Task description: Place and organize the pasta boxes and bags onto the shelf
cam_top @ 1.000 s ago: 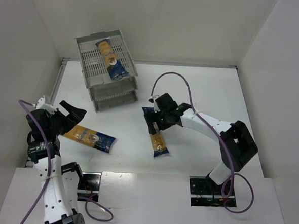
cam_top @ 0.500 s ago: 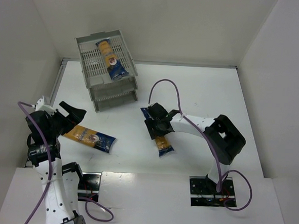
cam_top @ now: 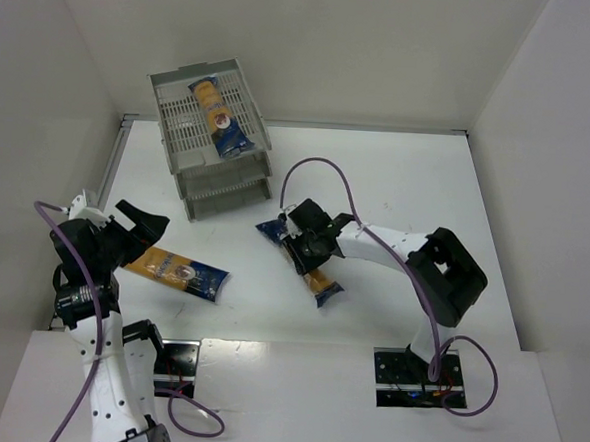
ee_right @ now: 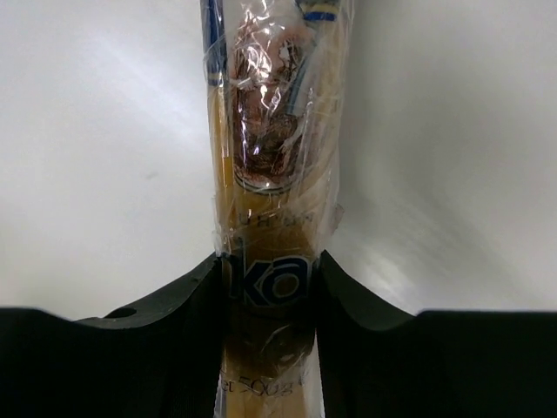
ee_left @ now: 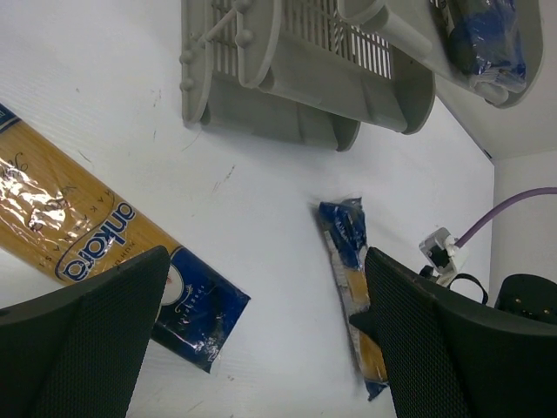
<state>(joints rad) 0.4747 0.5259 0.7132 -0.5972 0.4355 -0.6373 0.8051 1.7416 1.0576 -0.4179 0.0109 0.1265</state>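
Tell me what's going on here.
The right gripper has its jaws clamped on a long blue-and-yellow pasta packet lying on the white table. The left gripper hovers open above a second packet. A third packet lies on the top tray of the light grey plastic rack.

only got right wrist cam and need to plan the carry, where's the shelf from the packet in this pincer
Observer: The shelf stands at the far left of the table. From the gripped packet in the right pincer, it lies beyond and to the left.
Operator: anything on it yet
Observer: Yes, a second packet lies diagonally in its top tray.
Operator: where's the last one
Observer: The third packet lies flat on the table by the open, empty left pincer.
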